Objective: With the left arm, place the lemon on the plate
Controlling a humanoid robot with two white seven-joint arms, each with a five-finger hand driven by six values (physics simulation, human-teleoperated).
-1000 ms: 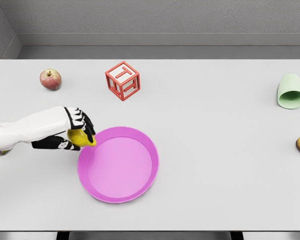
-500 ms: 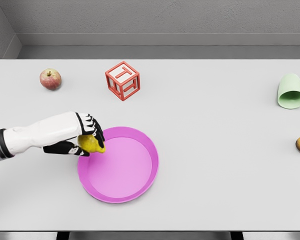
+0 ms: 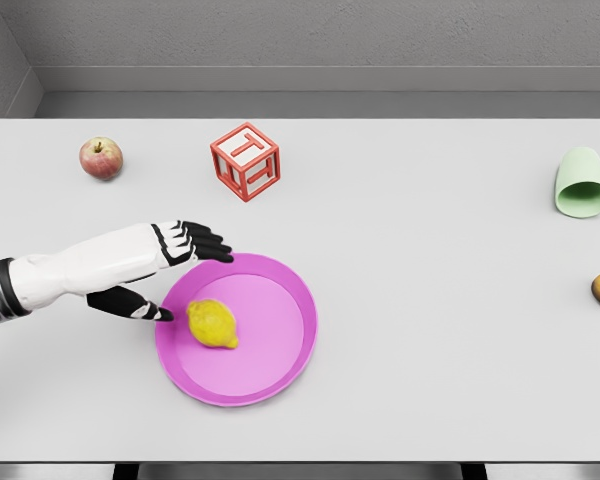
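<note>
White table (image 3: 430, 330) carries your plate (image 3: 290, 365); the lemon (image 3: 212, 324) lies inside its left half. Your left hand (image 3: 175, 265), just left of the rim, is spread and empty, suggesting release.

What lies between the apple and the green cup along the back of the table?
In the head view, only the red letter cube stands between the apple and the green cup; the rest is bare table.
</note>
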